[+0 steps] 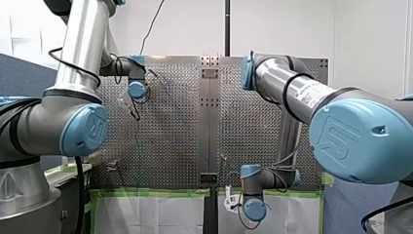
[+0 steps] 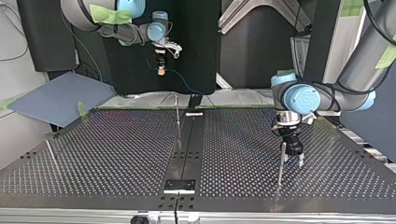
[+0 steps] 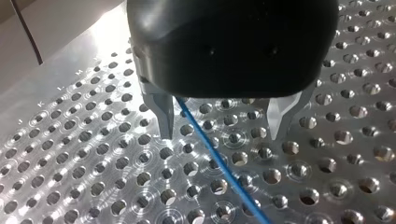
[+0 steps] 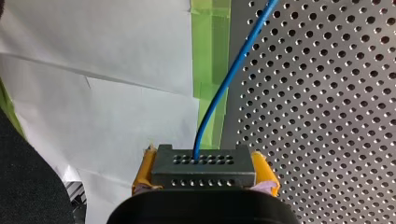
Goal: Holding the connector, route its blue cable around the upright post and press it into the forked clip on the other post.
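My right gripper, with yellow pads, is shut on the black connector. The blue cable leaves the connector's face and runs out over the perforated plate. In the top view this gripper hangs beyond the table's far edge, and the cable droops from it toward the table. My left gripper is open just above the plate. The cable passes between its metal fingers, close to one finger. In the top view my left gripper stands next to a thin upright post.
A second thin post stands near the table's middle at the far side, and a third leans at the top view's left. Green tape edges the plate, with white sheets beyond it. A dark seam splits the table.
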You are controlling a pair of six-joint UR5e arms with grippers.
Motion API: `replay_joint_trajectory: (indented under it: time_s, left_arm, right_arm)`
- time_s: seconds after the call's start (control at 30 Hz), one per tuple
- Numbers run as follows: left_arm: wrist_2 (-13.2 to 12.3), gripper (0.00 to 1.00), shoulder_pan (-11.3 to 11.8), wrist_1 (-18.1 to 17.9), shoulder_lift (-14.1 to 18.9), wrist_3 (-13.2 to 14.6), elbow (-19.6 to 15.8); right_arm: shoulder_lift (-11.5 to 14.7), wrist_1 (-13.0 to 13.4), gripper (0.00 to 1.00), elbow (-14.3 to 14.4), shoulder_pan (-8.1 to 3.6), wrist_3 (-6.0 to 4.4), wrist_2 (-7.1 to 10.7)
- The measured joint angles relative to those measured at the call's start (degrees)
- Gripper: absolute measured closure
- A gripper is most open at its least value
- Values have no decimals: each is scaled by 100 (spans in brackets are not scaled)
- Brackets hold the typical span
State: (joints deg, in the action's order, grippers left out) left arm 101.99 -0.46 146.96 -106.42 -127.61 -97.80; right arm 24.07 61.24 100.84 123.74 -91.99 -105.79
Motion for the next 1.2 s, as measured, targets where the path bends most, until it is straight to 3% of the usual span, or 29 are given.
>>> replay_joint_trajectory:
  time_s: [0.27,0.73,0.9,1.07,1.2]
  left_arm:
    - [0,0,0,4,1,0,0]
    - [7,0,0,9,-2,0,0]
    - [9,0,0,9,0,0,0]
    - [14,0,0,9,-1,0,0]
    - [40,0,0,14,-1,0,0]
  right_arm:
    - [-31,33,100,-3,-74,-6,11]
    - [-334,198,100,-43,-202,21,91]
    - [-340,203,100,-49,-219,105,91]
    - [-310,159,100,-45,-227,289,58]
    - [-204,161,100,12,-233,333,40]
